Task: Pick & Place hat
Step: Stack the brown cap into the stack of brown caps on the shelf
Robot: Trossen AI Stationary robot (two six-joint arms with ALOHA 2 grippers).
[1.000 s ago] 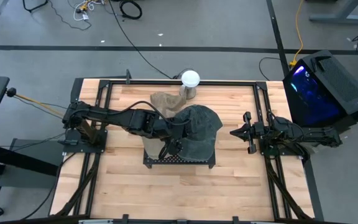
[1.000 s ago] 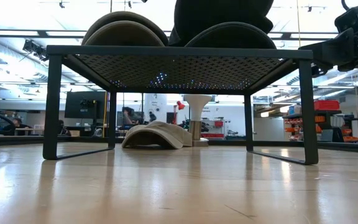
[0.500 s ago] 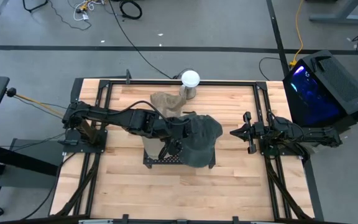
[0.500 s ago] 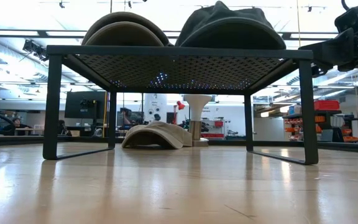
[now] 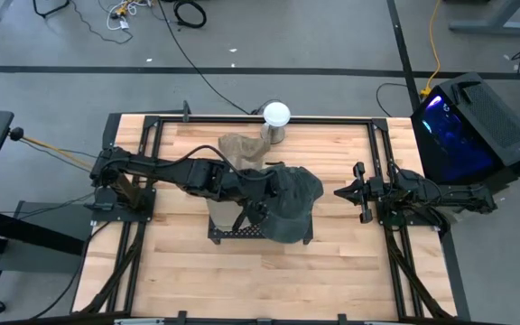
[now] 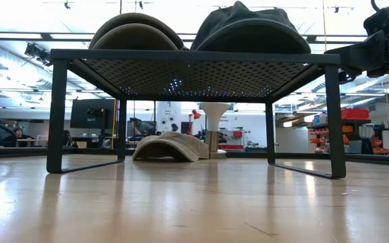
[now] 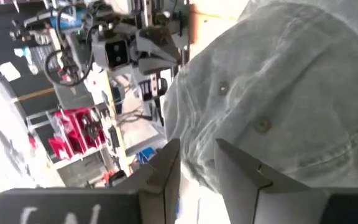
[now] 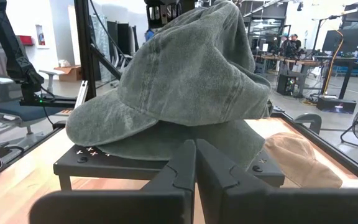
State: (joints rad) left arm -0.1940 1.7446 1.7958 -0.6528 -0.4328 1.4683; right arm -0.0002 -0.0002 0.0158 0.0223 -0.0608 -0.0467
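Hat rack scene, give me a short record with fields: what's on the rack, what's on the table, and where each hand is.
rack: black perforated metal stand, mid-table
on rack: grey-green denim cap; tan cap beside it
on table: beige cap; white-topped post
left hand: at the denim cap's crown, fingers apart
right hand: waiting at the table's right edge, shut

- Wooden table [image 5: 332, 271]: light planks, bordered by a black frame.
- White ball-topped stand [image 5: 276, 120]: set at the table's far edge.
- Black case with blue-lit interior [image 5: 468, 126]: placed on the floor beside the table.
- Cables [image 5: 152, 13]: strewn across the grey floor.
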